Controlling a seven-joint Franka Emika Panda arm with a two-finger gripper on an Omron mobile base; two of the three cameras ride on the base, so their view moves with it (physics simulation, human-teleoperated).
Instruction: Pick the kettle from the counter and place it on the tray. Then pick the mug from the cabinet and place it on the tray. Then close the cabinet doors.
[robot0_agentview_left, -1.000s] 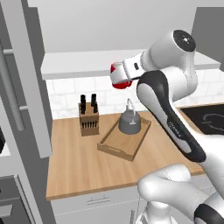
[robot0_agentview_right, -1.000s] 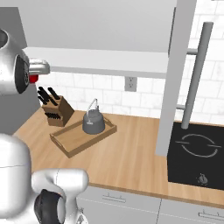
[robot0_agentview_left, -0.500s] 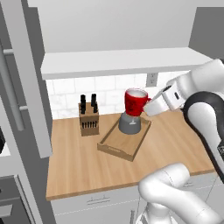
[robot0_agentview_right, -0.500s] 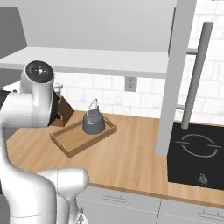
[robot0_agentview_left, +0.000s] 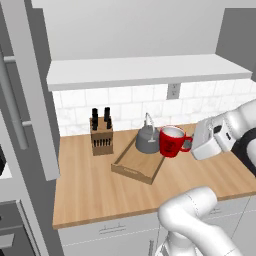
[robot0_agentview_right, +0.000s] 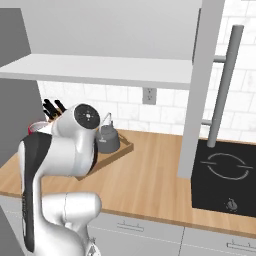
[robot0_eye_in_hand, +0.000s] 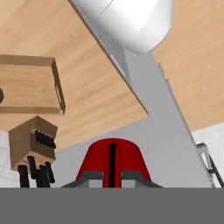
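Robot arm carrying a red mug down toward a wooden tray.

The gripper (robot0_agentview_left: 189, 145), clamped on the mug (robot0_agentview_left: 171, 141), has swung down from the cabinet; the mug now hovers beside the tray (robot0_agentview_left: 131, 170), near the kettle (robot0_agentview_left: 147, 140), not yet placed.

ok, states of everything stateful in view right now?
kettle: upright on the tray
mug: upright, held by its handle, off the tray's right side
tray: on the counter, kettle at its far end
gripper: jaws shut on the mug handle
cabinet doors: open
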